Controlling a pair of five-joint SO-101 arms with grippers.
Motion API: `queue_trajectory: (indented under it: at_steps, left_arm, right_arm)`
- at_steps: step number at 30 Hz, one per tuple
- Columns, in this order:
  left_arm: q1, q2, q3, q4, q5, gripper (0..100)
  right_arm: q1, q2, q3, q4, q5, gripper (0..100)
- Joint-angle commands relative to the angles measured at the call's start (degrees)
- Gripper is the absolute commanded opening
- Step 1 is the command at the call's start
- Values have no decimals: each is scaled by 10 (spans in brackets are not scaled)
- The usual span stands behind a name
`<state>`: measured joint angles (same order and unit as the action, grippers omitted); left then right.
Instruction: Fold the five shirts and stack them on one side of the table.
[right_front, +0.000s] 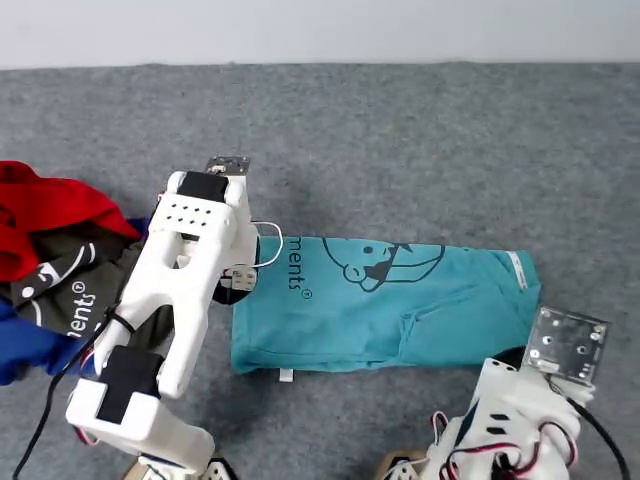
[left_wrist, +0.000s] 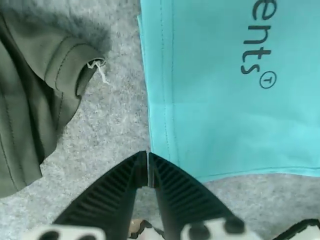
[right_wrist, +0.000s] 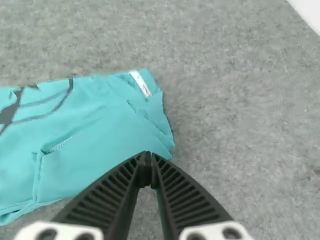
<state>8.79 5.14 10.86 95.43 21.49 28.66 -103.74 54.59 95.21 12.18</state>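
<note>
Bare grey surface (right_front: 420, 130) lies open beyond the teal shirt (right_front: 400, 310) and to its right. At the left edge a heap of shirts (right_front: 50, 250) blocks passage; the left arm (right_front: 190, 280) hangs over the narrow strip between them.

a lab-like test bench: grey felt tabletop (right_front: 420, 130) against a plain white wall (right_front: 320, 30).

You get soft, even light across the grey table (right_front: 420, 140); only faint shadows lie under the left arm (right_front: 185, 290) and along the near edge of the teal shirt (right_front: 400, 300).
</note>
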Motion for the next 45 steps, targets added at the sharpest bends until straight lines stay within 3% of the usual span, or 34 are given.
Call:
queue_trajectory:
  at_steps: [1,9,24,31,35,40,45]
  left_arm:
    - [-4,-23,0,-26,-11,22]
    - [-1,-24,74,-93,-20,161]
    - [-4,-18,188,-249,-41,166]
    - [-8,120,160,-256,-40,164]
    - [-29,183,96,-219,-38,160]
    - [-22,194,78,-215,-42,33]
    - [-18,193,80,-211,-38,26]
  right_arm:
    - [7,0,-1,-12,-4,9]
    - [7,-1,-1,-12,-4,9]
    - [7,-1,-1,-12,-4,9]
    - [7,-1,-1,-12,-4,9]
    - [7,-1,-1,-12,-4,9]
    - [7,-1,-1,-12,-4,9]
    - [7,-1,-1,-12,-4,9]
